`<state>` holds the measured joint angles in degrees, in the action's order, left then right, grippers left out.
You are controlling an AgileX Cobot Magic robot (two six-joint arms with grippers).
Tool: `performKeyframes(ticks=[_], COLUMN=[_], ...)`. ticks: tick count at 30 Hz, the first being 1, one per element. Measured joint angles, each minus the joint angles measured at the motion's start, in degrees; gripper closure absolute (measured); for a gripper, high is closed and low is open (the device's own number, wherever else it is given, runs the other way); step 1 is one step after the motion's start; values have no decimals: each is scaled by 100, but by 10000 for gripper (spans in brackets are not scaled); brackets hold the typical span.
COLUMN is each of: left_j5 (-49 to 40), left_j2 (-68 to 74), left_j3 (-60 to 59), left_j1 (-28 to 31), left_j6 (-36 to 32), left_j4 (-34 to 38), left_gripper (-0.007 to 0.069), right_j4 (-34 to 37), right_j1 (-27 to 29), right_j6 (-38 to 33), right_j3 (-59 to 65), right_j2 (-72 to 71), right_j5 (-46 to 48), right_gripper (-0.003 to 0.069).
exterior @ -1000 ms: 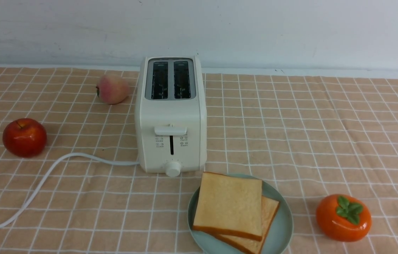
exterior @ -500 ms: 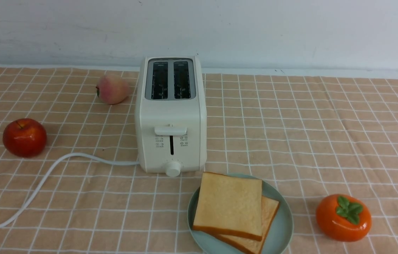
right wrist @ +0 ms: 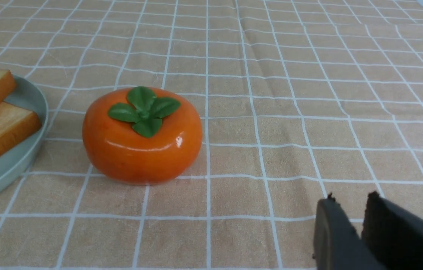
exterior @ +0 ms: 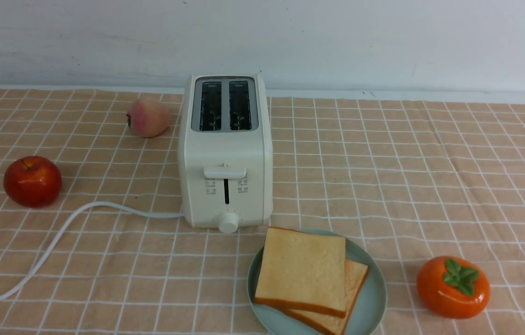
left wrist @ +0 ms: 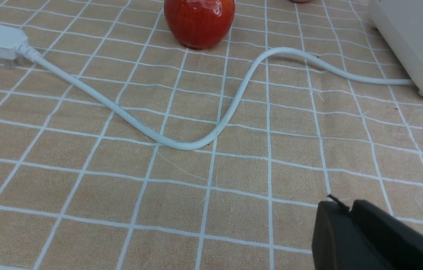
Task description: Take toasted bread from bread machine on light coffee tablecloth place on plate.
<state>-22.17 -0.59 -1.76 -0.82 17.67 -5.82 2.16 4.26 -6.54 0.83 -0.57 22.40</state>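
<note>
"Peach-tan, white-gridded tablecloth (exterior: pixel 429 186) against a pale wall (exterior: pixel 336 42). How's the toast?"

"Two square toast slices (exterior: pixel 302 272) lie stacked on my teal plate (exterior: pixel 369 302), golden faces, orange-brown crusts. They're square, so no long axis; the upper faces up, slightly askew, the lower turned further, its corner towards me."

"Claws?"

"My right gripper (right wrist: pixel 352 197) is slightly parted, empty. My left gripper's (left wrist: pixel 346 202) tips sit close, holding nothing visible; I can't tell if they meet."
</note>
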Motion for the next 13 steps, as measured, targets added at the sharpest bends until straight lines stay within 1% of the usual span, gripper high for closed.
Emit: performKeyframes(ticks=[13], left_j5=[0], left_j2=[0], left_j3=[0], left_j1=[0], left_j6=[0], left_j4=[0], left_gripper=[568], right_j4=[0], right_j1=[0], right_j6=[0], right_j3=[-2], right_j2=[0], right_j5=[0], right_gripper=[501])
